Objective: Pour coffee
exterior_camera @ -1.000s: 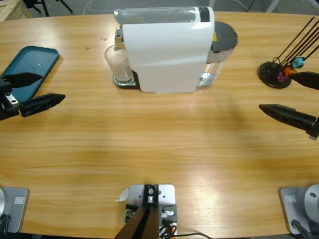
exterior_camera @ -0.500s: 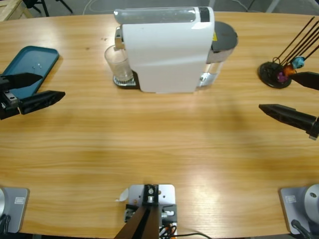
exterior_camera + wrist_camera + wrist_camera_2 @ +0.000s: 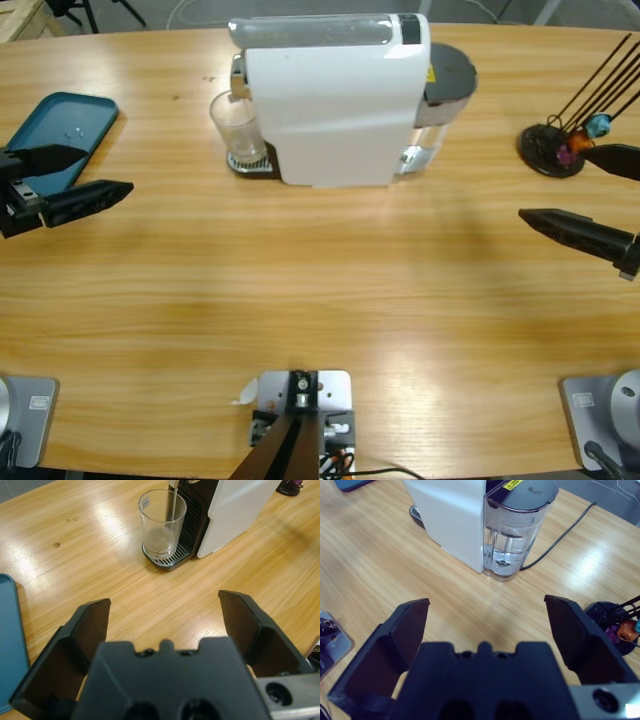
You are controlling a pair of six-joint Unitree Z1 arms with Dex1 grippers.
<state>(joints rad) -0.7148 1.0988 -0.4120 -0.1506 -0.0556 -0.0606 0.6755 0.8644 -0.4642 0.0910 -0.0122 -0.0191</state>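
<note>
left claw [image 3: 68,179] almost unmoved, still spread open

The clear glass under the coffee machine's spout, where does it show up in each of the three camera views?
High view: the glass stands upper left of centre, on the drip tray against the white coffee machine's left end.
Left wrist view: the glass is top centre, beyond the open jaws of the left gripper.
Right wrist view: not in it; the machine hides that end.
Shared landmark: the white coffee machine, in all three.
</note>
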